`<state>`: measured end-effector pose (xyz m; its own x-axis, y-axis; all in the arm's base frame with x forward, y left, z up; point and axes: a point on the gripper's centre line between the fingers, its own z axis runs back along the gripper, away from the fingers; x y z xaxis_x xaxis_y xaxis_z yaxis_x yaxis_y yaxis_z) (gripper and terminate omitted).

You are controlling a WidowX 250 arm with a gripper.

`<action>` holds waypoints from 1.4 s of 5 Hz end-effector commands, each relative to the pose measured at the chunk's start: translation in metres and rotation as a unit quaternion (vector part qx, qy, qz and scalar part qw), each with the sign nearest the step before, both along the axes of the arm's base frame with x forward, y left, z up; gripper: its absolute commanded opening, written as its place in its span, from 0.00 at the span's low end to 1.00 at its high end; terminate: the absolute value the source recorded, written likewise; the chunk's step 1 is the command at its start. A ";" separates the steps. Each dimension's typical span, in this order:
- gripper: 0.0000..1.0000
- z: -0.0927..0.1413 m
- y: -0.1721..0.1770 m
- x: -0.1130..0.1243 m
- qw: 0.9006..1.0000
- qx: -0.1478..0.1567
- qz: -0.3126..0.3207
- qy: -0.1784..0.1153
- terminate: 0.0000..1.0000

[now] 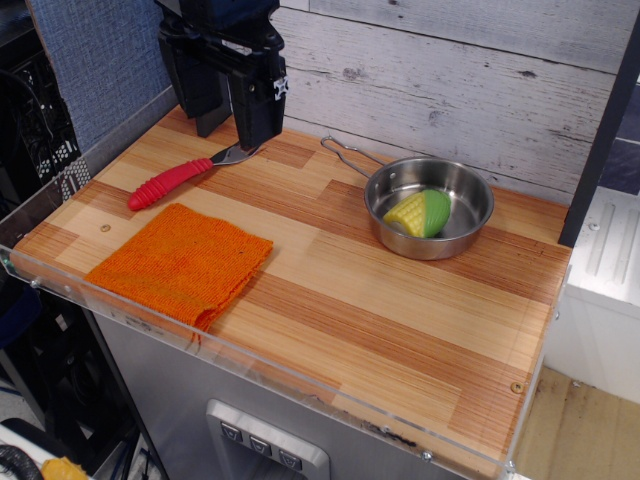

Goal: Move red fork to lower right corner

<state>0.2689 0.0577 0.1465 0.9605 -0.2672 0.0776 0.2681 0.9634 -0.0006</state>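
The red fork (171, 182) lies on the striped wooden table at the back left, its ribbed red handle pointing front-left and its silver tines toward the back. My black gripper (229, 122) hangs over the tines end, its two fingers (256, 112) standing apart with nothing between them, apparently open. The fork's tines tip is partly hidden under the near finger. The lower right corner (490, 420) of the table, with a clear acrylic edge and a small screw (517, 387), is bare wood.
An orange knitted cloth (185, 262) lies at the front left. A steel pan (470, 232) with a wire handle holds a toy corn cob (418, 213) at the back right. A plank wall runs behind the table.
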 end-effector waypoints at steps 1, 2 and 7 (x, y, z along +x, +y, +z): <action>1.00 0.000 0.000 0.000 1.000 0.000 0.000 0.000 0.00; 1.00 0.006 0.028 0.004 1.000 0.001 0.016 0.001 0.00; 1.00 -0.075 0.136 0.049 0.999 0.040 -0.006 0.022 0.00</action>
<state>0.3160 0.1910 0.0541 0.9614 -0.2749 -0.0143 0.2753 0.9609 0.0288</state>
